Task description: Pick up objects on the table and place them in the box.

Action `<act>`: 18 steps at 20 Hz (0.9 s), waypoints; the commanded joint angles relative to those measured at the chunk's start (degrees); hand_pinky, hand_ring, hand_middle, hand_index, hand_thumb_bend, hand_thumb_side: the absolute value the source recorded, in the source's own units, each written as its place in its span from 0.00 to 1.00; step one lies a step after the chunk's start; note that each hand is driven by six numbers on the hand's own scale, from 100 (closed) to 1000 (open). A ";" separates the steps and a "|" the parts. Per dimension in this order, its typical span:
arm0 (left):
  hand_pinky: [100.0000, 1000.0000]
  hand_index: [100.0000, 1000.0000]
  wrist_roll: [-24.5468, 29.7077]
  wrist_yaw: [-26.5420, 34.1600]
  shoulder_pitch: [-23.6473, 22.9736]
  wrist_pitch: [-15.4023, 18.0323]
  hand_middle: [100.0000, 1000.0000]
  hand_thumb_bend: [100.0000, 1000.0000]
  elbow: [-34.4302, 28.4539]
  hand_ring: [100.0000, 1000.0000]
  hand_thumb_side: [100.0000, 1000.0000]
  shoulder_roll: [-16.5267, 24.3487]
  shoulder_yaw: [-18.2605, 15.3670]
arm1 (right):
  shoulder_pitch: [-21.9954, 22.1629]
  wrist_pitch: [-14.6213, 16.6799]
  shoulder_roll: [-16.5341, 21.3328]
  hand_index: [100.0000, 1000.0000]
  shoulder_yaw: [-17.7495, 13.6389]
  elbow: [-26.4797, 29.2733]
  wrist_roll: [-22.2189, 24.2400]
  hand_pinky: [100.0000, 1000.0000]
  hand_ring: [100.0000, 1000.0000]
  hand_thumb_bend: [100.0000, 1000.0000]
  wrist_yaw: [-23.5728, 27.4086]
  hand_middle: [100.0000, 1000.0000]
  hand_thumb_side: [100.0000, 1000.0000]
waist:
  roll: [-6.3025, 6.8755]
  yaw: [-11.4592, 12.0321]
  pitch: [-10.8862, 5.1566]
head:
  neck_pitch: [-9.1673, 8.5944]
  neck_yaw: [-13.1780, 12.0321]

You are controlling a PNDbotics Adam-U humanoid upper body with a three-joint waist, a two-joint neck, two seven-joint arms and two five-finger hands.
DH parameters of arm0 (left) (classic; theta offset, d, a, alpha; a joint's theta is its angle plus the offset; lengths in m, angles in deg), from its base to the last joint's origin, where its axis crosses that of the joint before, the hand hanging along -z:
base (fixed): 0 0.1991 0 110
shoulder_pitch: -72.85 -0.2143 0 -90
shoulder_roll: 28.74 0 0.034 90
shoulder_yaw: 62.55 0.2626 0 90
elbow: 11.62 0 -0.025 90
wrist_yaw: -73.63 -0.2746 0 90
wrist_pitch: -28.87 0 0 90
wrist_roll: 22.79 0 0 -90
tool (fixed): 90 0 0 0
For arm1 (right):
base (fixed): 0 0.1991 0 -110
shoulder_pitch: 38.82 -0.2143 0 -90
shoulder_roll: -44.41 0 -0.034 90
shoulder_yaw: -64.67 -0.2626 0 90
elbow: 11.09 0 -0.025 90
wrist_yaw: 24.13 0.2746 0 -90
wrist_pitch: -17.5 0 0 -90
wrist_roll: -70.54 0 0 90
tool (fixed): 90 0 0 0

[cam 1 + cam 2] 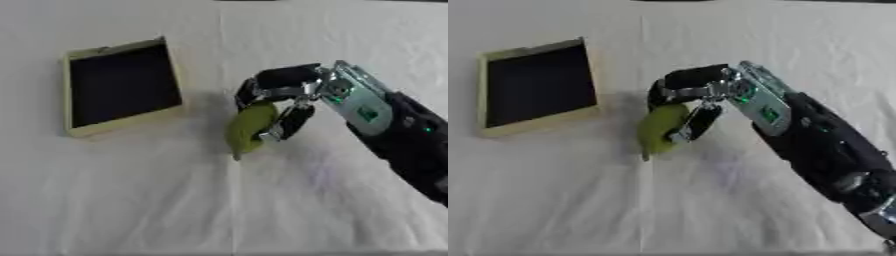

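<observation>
While your right hand (pixel 280 107) reaches in from the right side, its fingers (pixel 682 80) and thumb are curled round a green thing (pixel 249 127), pinching it between the black upper fingers and the lower ones with silver links. The green thing is long and rounded, with a thin point at its lower end; it may be a soft leaf or pod shape, but the views are too blurred to say which. It hangs tilted, its point down and slightly to the left, and it seems to be just above the cloth (pixel 131 200) or barely touching it; you cannot tell which from here. A faint shadow lies on the cloth beside it. The box (pixel 500 131) sits to the left of the hand, near but apart from it, lying slightly askew on the cloth. It has pale tan walls and a dark inside, and nothing can be made out within it. Your forearm (pixel 824 150) runs from the hand toward the lower right corner, black with a silver wrist plate (pixel 759 102) showing small green lights. A crease in the white cloth runs straight down the middle, passing under the green thing.
</observation>
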State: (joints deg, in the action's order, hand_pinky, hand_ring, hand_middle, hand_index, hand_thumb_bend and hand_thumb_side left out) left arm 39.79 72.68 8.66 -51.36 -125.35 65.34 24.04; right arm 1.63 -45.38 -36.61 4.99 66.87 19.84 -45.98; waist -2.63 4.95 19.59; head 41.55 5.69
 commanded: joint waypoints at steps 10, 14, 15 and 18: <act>0.72 0.68 -0.28 -0.28 0.48 0.09 0.58 0.05 -0.86 0.77 0.52 0.84 -0.74 | -3.24 1.89 4.36 0.54 -8.47 16.80 4.47 0.66 0.58 0.00 9.08 0.48 0.08 | 0.37 -0.66 -1.59 | -0.12 0.31; 0.72 0.68 -0.07 -0.18 1.03 0.38 0.58 0.06 -0.86 0.77 0.51 0.30 -0.57 | -6.94 -0.76 1.13 0.54 -10.98 19.61 1.12 0.64 0.55 0.00 6.73 0.47 0.05 | 0.58 -0.49 -1.74 | -0.27 1.18; 0.72 0.68 0.01 -0.15 1.14 0.44 0.58 0.06 -0.86 0.77 0.51 0.18 -0.51 | -8.19 -1.22 -0.06 0.54 -11.04 19.43 0.22 0.63 0.54 0.01 5.87 0.46 0.04 | 0.60 -0.38 -1.75 | -0.29 1.55; 0.72 0.68 0.16 -0.08 1.53 0.70 0.58 0.07 -0.86 0.77 0.51 -0.17 -0.45 | -11.77 -1.72 -3.68 0.51 -10.80 17.18 -2.04 0.63 0.54 0.02 3.28 0.42 0.03 | 0.57 0.12 -1.65 | -0.39 2.94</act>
State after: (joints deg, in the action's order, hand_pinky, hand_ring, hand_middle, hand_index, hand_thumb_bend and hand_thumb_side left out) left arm 39.89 72.61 9.22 -50.98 -125.35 64.69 24.01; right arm -8.71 -47.16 -39.53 -4.90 84.02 18.58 -41.59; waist -2.28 5.09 19.36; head 41.69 7.99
